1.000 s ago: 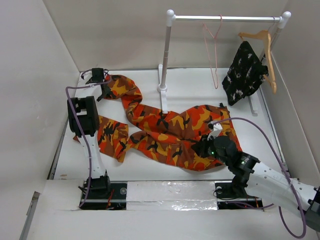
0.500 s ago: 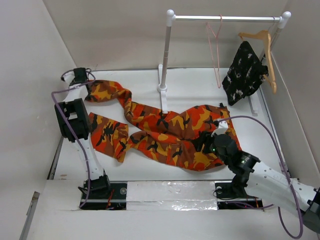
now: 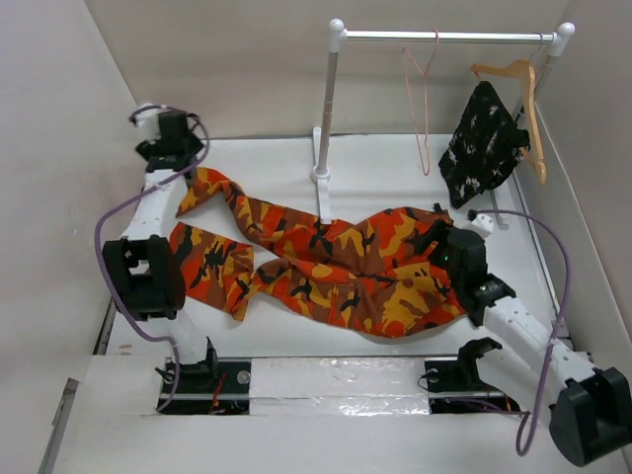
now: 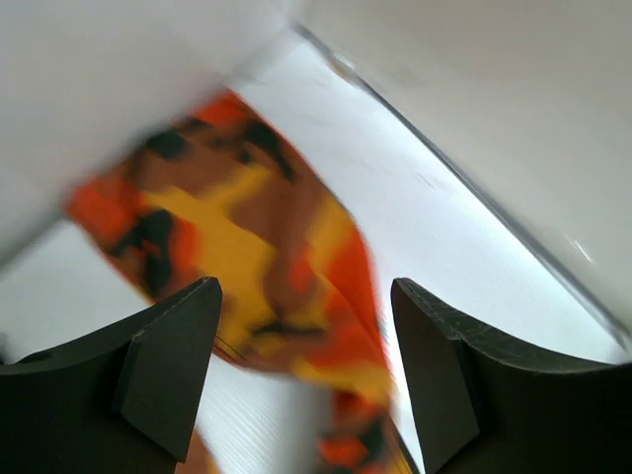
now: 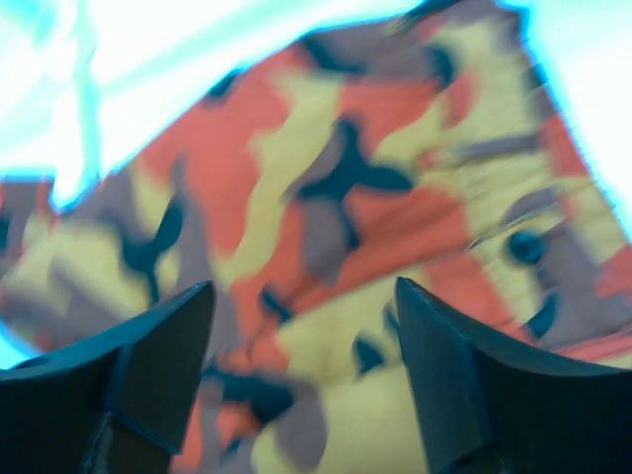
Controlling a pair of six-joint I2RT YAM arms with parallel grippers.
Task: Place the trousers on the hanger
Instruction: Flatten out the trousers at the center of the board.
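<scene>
Two arms, one garment to be hung, two hangers. Your left gripper (image 4: pixel 304 291) stands with its jaws spread wide and nothing between them; the cuff end of one leg of the camouflage trousers (image 3: pixel 326 267) lies just ahead of and below its fingertips, close to the far left corner of the white table (image 3: pixel 385 173). Your right gripper (image 5: pixel 304 286) is likewise parted and empty, and the orange, yellow and black fabric fills the space under and beyond its fingers. The wrist view is too blurred for you to tell whether the tips touch the cloth.

The single pair of trousers lies flat on the table, its two legs stretching from the right gripper towards the left one, the waist end beside the right gripper.

One clothes rail (image 3: pixel 449 37) on two white posts stands beyond both grippers. It carries two hangers: the thin pink wire hanger (image 3: pixel 423 109), bare, well apart from either gripper, and to its right a wooden hanger (image 3: pixel 525 94) bearing one black speckled garment (image 3: pixel 482 143).
</scene>
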